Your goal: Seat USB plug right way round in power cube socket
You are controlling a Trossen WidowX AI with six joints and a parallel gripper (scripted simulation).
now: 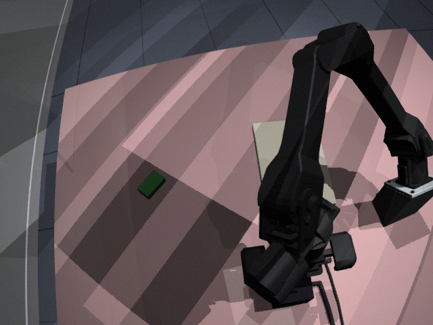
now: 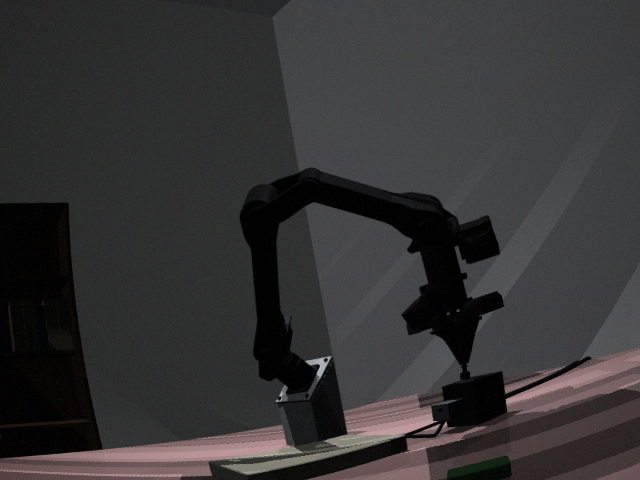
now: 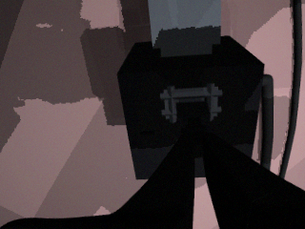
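We see the power cube as a dark, squarish block standing on the pink counter, with a grey box-shaped part against its far side in the wrist view. On its top face sits a pale, H-shaped socket frame, and the USB plug shows only as a short dark stub rising from the cube's top, right under the gripper; we cannot tell which way round it sits or how deep it is.

Our gripper points straight down over the cube. Its 2 fingers are drawn almost together, converging at the socket frame, and they are clamped on the USB plug.

Dark cables run past the cube's side across the counter. A small green block lies flat on the counter, well apart from the cube. The arm's base stands beside a pale plate.
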